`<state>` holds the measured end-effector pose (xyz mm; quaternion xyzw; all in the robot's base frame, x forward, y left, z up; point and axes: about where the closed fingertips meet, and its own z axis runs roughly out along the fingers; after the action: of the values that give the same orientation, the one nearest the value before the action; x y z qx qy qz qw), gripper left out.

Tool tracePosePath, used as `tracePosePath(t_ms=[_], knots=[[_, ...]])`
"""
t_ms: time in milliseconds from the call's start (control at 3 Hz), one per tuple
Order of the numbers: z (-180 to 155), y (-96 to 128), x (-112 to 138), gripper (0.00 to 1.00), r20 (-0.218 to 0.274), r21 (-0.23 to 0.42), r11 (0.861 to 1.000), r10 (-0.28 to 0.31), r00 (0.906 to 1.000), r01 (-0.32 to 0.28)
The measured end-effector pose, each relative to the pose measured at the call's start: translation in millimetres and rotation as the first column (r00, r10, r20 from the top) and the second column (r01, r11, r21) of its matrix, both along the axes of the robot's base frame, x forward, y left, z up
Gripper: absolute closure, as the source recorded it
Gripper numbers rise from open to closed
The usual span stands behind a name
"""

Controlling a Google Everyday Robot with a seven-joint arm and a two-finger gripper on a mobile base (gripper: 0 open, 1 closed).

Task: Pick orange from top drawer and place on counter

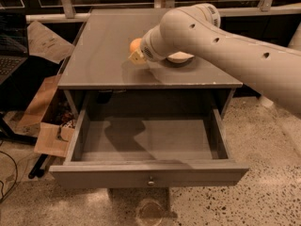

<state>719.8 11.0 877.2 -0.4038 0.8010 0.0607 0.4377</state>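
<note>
Holding round orange (135, 44), tool (137, 54) above counter (101, 55)

The flat grey matte counter (94, 55) has bare surface across its left half and along its front edge. A thick beige robot arm (225, 46) slants in from the right above the rest, hiding most of a shallow white bowl (181, 58). The gripper (137, 56) sits low over the counter's middle, with a small round orange fruit (135, 44) between its fingers. Below, the wide grey top drawer (146, 173) stands open with its floor bare and reachable from above, and a brown cardboard box (51, 135) crowds the floor to its left.
</note>
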Motion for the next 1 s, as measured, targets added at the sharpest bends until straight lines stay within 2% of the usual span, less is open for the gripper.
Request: tracePosePath(t_ms=[333,667,1000], knots=[[0.0,0.0,0.0,0.59,0.0,0.0,1.0,0.0,1.0,0.0],[0.0,0.1,0.0,0.27,0.0,0.0,1.0,0.0,1.0,0.0],[-0.1,0.1,0.0,0.03,0.0,0.0,1.0,0.0,1.0,0.0]])
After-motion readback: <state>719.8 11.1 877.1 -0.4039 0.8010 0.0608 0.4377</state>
